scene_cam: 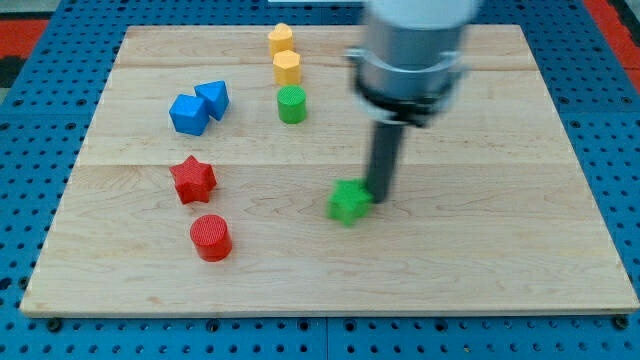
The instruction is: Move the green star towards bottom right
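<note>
My tip [381, 197], a bare rod with no fingers to open or close, touches the green star's [347, 202] right edge. The star looks blurred, so its pointing direction is unclear. It lies on a pale wooden board [480, 250] over blue pegboard [40, 40].

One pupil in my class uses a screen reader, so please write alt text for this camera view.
My tip touches the right side of the green star near the middle of a wooden board. To the left lie a red star, red cylinder and two blue blocks; above, a green cylinder and two yellow blocks.
</note>
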You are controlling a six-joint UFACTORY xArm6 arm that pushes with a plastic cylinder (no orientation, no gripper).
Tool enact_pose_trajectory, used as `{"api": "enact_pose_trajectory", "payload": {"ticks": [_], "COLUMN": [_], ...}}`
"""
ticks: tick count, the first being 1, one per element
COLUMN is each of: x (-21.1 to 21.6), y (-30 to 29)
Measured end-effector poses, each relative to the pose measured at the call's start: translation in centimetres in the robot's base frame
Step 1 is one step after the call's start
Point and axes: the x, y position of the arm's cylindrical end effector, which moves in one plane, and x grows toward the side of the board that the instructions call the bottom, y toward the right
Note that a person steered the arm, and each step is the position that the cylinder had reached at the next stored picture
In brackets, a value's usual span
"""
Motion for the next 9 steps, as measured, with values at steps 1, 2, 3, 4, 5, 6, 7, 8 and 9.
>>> {"api": "enact_pose_trajectory", "payload": {"ticks": [1,2,3,4,5,6,7,8,9], "x": [-6.3,-2.9,1.5,2.1,3.9,6.8,4.5,4.8,8.2], "y": [1.3,-6.3,-7.1,-0.8,-6.5,-7.9,-2.2,3.5,1.1]}}
